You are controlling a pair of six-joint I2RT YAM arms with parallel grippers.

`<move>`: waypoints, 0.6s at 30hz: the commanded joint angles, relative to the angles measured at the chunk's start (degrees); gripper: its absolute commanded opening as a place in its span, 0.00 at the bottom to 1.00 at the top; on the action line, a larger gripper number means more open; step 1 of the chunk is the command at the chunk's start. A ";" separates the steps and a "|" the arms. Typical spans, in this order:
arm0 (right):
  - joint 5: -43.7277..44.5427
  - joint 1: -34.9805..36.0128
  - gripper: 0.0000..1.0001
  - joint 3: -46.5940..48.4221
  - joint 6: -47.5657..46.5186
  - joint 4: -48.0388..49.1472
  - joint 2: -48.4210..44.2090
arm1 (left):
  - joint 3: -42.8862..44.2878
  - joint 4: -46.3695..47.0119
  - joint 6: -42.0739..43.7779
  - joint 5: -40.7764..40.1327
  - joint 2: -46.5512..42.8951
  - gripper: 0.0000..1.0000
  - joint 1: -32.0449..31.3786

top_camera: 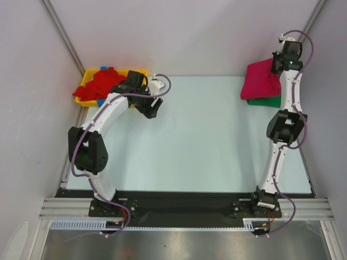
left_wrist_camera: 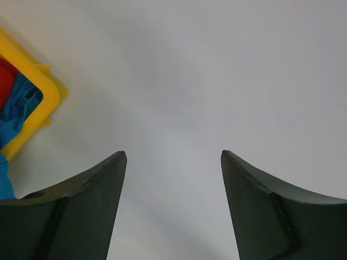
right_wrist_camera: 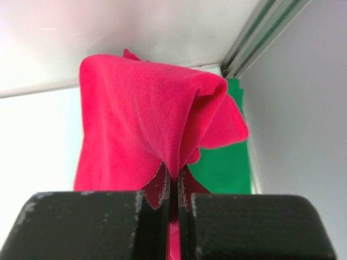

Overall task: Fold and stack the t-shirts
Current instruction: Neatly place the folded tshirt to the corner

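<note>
- Top view: the left gripper (top_camera: 151, 106) hangs over the far left part of the table (top_camera: 217, 141), just beside the yellow tray (top_camera: 81, 99) in that corner. Its jaws stand apart with nothing between them.
- Top view: a red t-shirt (top_camera: 102, 84) lies crumpled in the tray and spills over its left rim. Bits of a blue t-shirt (top_camera: 101, 102) show at the heap's edges.
- Top view: the right arm (top_camera: 277, 157) reaches to the far right corner, where the right gripper (top_camera: 277, 66) holds up a magenta t-shirt (top_camera: 261, 78). That shirt hangs over a green t-shirt (top_camera: 265, 101), which shows only along its near edge.
- Left wrist view: both dark fingers (left_wrist_camera: 81, 206) are spread wide over bare table. They touch nothing. A corner of the yellow tray sits at the left, with blue and red cloth inside it.
- Right wrist view: the two fingers (right_wrist_camera: 238, 227) are pressed together with a fold of the magenta t-shirt pinched between them. The cloth bunches up ahead of the tips, with the green shirt to its right against the wall.
</note>
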 commanded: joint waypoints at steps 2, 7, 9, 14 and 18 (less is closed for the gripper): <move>-2.97 -2.90 0.00 0.87 -3.17 7.80 1.71 | -0.21 -0.58 0.96 -0.74 -0.48 0.77 0.16; -4.92 -4.49 0.00 -0.10 -5.19 11.50 5.39 | 0.41 -1.90 1.49 -2.76 -0.39 0.77 0.25; -6.24 -5.02 0.00 -0.19 -5.72 12.55 6.28 | 0.58 -2.16 1.84 -3.38 -0.13 0.77 0.16; -1.87 -5.63 0.00 -1.68 -6.16 17.19 9.09 | 1.37 -3.04 1.93 -4.35 1.01 0.77 0.16; 2.19 -6.42 0.46 -2.30 -6.16 20.90 9.45 | 1.29 -3.22 2.02 -4.44 1.45 0.77 0.16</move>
